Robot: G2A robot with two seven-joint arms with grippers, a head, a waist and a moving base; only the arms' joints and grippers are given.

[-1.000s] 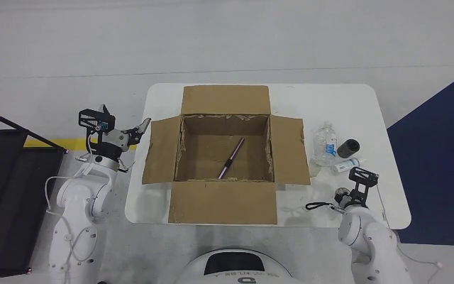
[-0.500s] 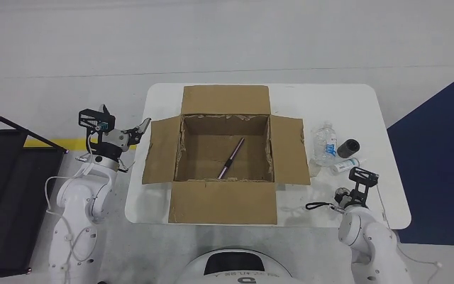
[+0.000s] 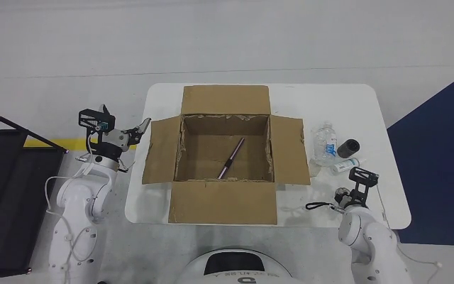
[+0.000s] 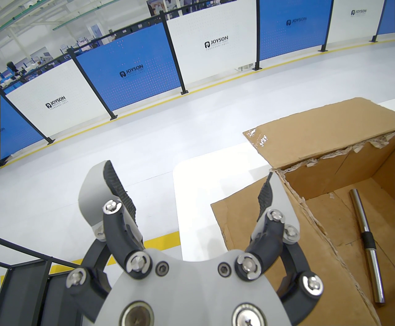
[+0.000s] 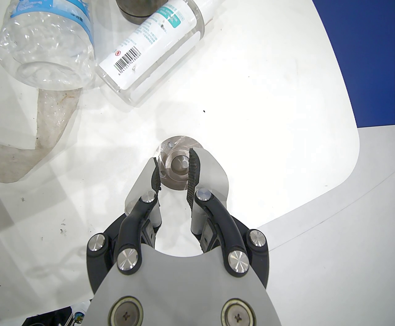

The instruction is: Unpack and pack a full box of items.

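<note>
The cardboard box stands open in the middle of the white table, all four flaps folded outward. One slim metal rod with a dark band lies slantwise on its floor. Three things lie close together on the table just beside the box's right flap: a clear water bottle on its side, a dark short cylinder, and a white-labelled bottle lying near both. The left tool hangs off the table's left edge, just beside the box's left flap, its jaws spread wide and holding nothing. The right tool points down at the table's near right part. Its pads stand a narrow gap apart over a small round metal disc that lies flat under them, not closed on it. In the right wrist view the white-labelled bottle lies to the right of the water bottle and below the cylinder.
</note>
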